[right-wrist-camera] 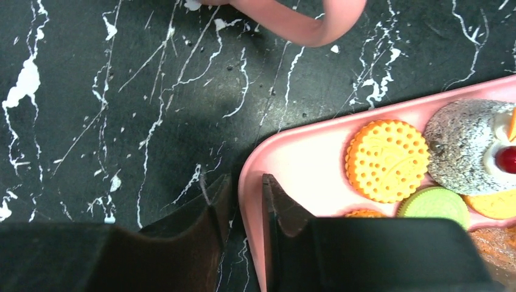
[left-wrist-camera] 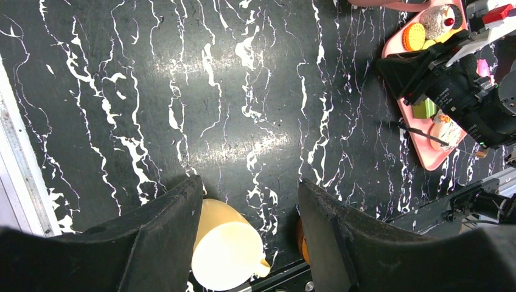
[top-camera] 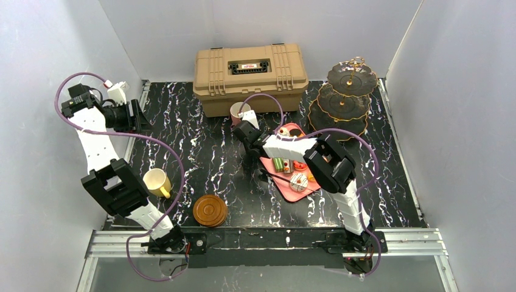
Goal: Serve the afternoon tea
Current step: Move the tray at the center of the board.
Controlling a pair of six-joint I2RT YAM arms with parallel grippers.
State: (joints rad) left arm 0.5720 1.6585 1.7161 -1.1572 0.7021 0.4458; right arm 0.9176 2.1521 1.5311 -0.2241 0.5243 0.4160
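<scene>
2 cups: 1 yellow cup (top-camera: 157, 182), nearer the bases than the left pincer (left-wrist-camera: 249, 188), and 1 pink cup (right-wrist-camera: 304, 18), just beyond the right pincer (right-wrist-camera: 246, 182). 1 saucer (top-camera: 210, 210). 1 stand (top-camera: 345, 100) of 3 tiers. 1 toolbox (top-camera: 251, 76). 1 tray (right-wrist-camera: 292, 164) at the right pincer, with at least 5 pastries (right-wrist-camera: 387, 159) showing; others are hidden.

Table (top-camera: 201, 146), toolbox (top-camera: 251, 76), tray (top-camera: 269, 165), stand (top-camera: 344, 103), saucer (top-camera: 210, 210), yellow cup (top-camera: 157, 181)

no legible text, toolbox label (top-camera: 249, 66) unreadable
</scene>
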